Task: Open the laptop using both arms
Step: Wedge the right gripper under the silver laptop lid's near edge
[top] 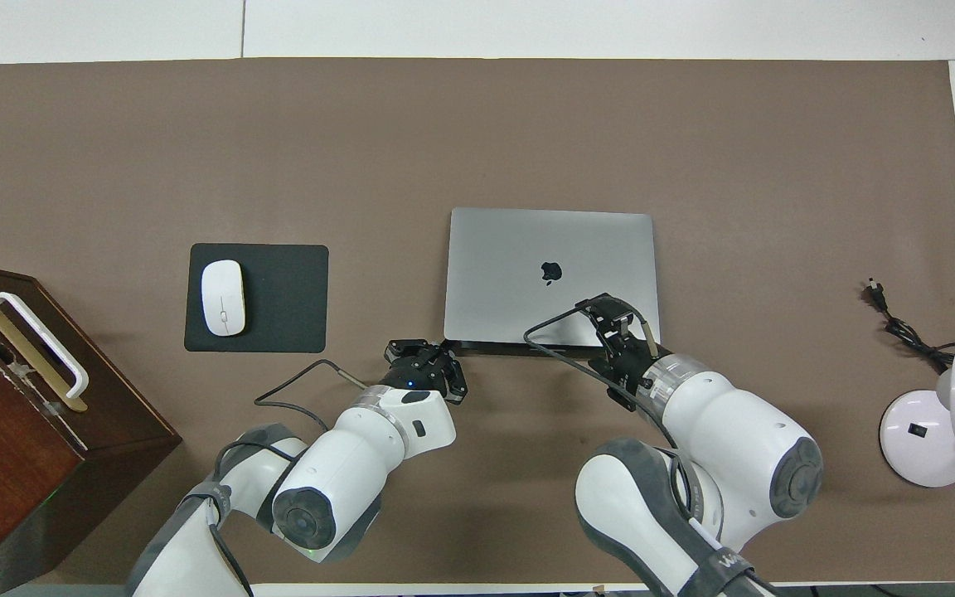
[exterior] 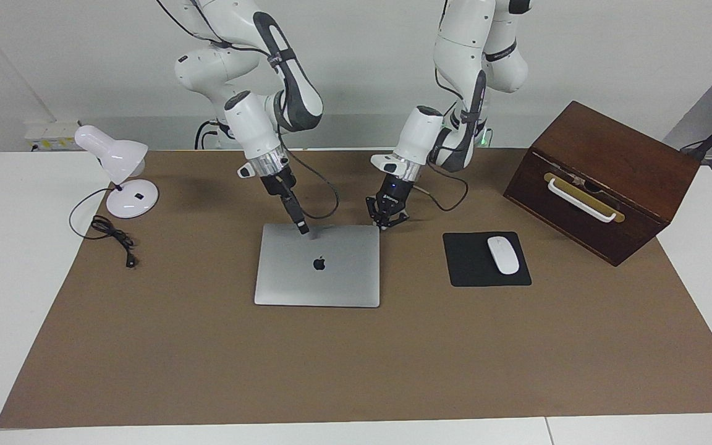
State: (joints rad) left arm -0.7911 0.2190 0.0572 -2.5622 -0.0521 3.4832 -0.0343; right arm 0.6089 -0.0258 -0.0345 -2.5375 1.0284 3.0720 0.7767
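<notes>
With the closed laptop (exterior: pixel 317 266) flat mid-mat, my right gripper (exterior: pixel 302 228), fingers spread wide, hovered over its lid at eleven o'clock in the facing view, and my left gripper (exterior: pixel 388 220), fingers shut, sat at its one-o'clock corner, so I judged a lift could slip and skid the laptop.

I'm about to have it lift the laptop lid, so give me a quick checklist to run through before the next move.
1. The laptop is shut and flat on the mat: ok.
2. The right claw is above the lid by the edge nearest the robots: ok.
3. The left claw is shut at the laptop's corner: ok.
4. The left claw has caught the lid edge: cannot tell.
5. The mouse pad is apart from the laptop: ok.
</notes>
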